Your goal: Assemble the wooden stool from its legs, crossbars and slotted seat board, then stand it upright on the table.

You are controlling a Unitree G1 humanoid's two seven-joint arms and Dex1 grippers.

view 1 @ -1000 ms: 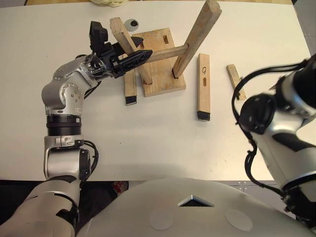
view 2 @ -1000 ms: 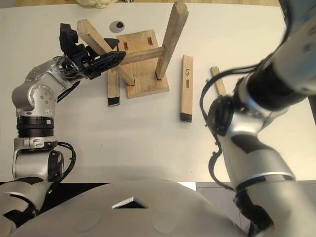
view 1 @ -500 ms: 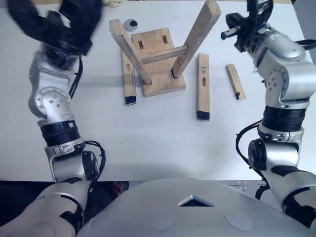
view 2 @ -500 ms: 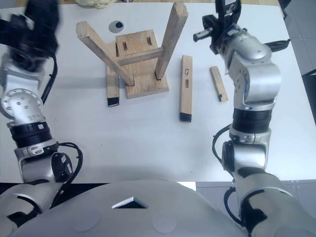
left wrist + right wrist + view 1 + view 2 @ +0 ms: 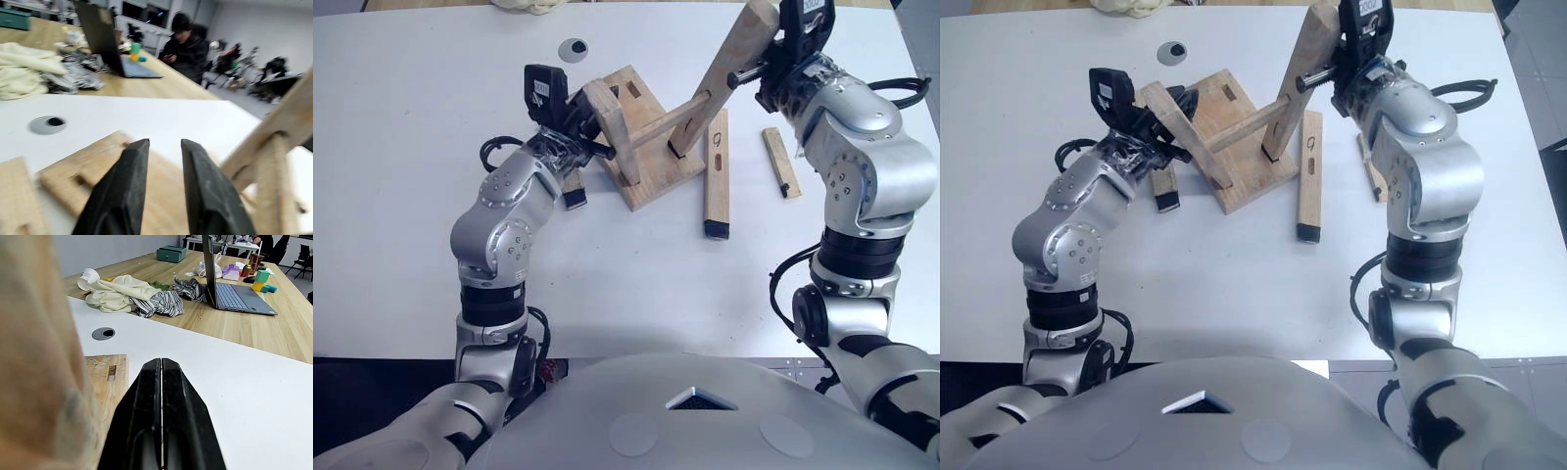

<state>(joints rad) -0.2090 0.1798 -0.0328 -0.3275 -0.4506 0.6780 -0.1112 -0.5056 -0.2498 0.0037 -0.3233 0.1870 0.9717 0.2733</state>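
"Where is the stool?"

"Half-built on the white table. The seat board carries a left leg and a right leg, joined by a crossbar. A loose leg lies beside it."

"And the grippers?"

"The left gripper, fingers slightly apart, is by the left leg. The right gripper, fingers pressed together, is beside the right leg's top."

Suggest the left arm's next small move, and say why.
Probably move the left gripper onto the left leg and close, to steady the frame. Its fingers are open with nothing between them. The right gripper is shut beside the right leg, and a loose leg and loose crossbar lie on the table.
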